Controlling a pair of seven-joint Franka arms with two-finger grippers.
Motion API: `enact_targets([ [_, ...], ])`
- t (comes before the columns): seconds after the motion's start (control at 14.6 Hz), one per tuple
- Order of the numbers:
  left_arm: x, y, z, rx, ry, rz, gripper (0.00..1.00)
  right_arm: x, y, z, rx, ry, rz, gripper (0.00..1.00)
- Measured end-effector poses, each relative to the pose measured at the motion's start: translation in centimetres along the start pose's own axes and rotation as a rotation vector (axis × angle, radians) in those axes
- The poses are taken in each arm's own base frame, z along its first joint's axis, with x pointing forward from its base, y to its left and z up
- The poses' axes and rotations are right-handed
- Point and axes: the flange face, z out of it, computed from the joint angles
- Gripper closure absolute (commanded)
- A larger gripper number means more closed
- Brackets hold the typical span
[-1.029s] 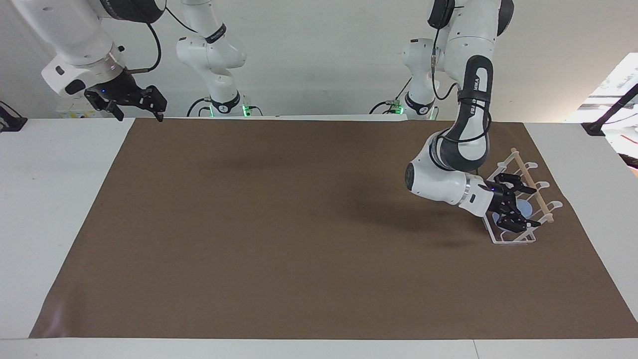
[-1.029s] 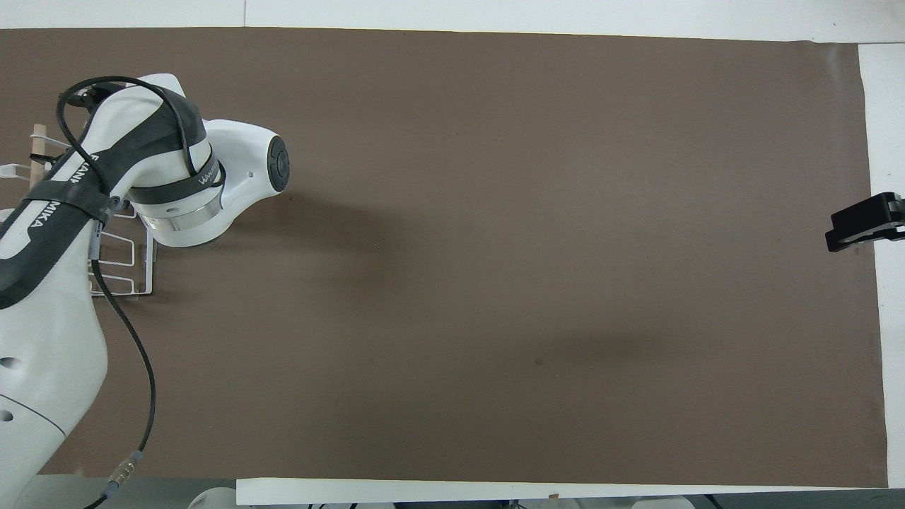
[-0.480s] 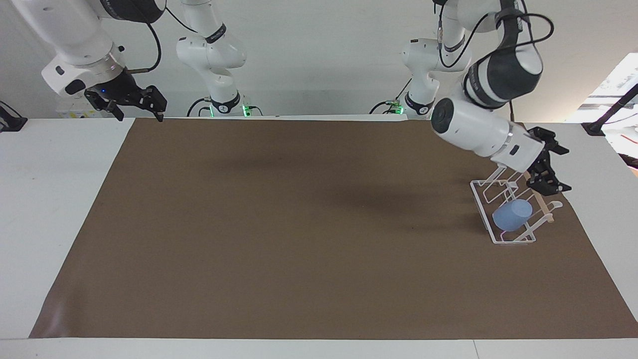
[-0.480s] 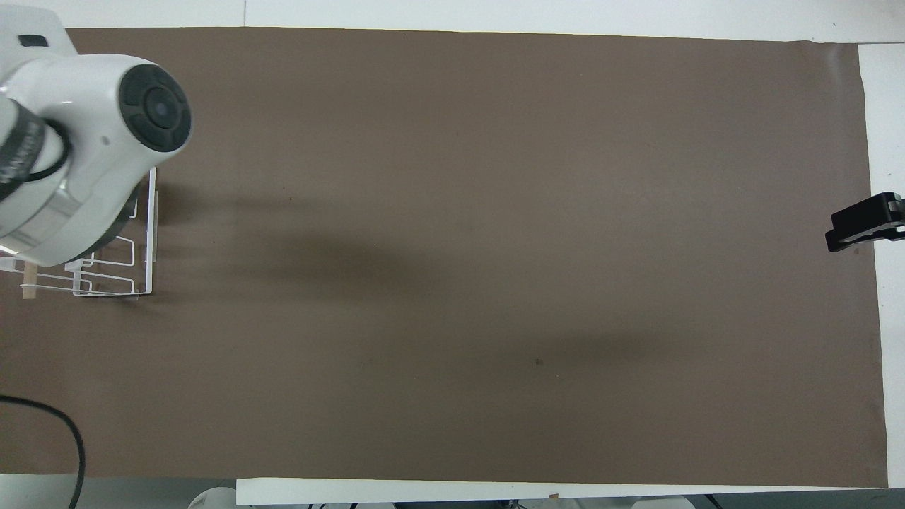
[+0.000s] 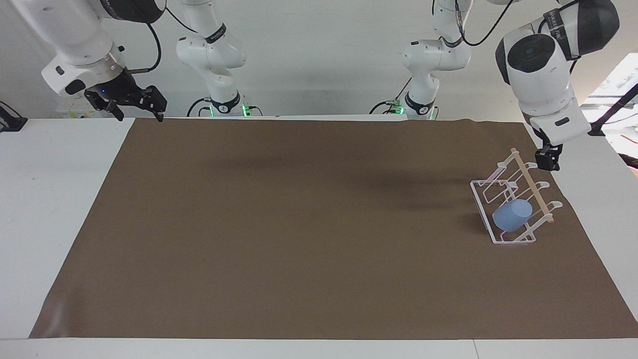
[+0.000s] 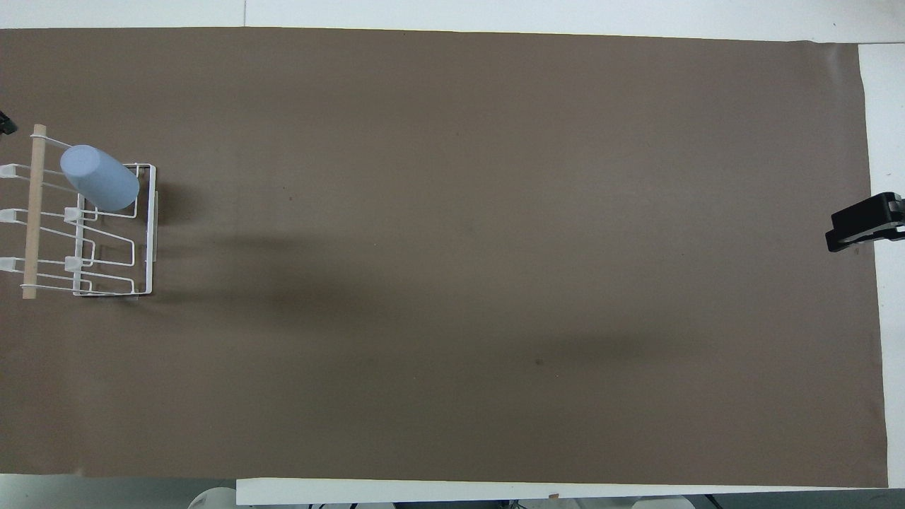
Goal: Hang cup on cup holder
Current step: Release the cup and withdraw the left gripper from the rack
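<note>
The light-blue cup (image 5: 512, 214) hangs tilted on a prong of the white wire cup holder (image 5: 479, 199), at the holder's end farthest from the robots. It also shows in the overhead view (image 6: 99, 185), beside the holder's wooden dowel (image 6: 32, 212). The holder (image 6: 150, 233) stands on the brown mat at the left arm's end of the table. My left gripper (image 5: 547, 160) hangs empty in the air over the mat's edge, by the dowel's end farthest from the robots, clear of the cup. My right gripper (image 5: 141, 117) waits open and empty over the middle of the mat's edge at the right arm's end.
A brown mat (image 5: 299, 224) covers most of the white table. The holder's other prongs are bare. Only the right gripper's tip (image 6: 862, 225) shows at the mat's edge in the overhead view.
My left gripper has let go of the cup, risen off the holder and moved outward, away from its base. The cup stays hung on the holder. The right arm has not moved.
</note>
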Motion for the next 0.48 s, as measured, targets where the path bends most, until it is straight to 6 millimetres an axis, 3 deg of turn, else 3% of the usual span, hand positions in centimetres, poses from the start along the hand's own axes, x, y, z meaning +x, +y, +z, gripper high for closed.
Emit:
enact_targets([
  [0.27, -0.1, -0.9, 1.1, -0.225, -0.213, 0.220, 0.00, 0.0, 0.0, 0.0, 0.000, 0.000, 0.000, 0.00],
  [0.48, 0.7, -3.5, -0.2, -0.376, -0.277, 0.450, 0.00, 0.0, 0.0, 0.0, 0.000, 0.000, 0.000, 0.00],
])
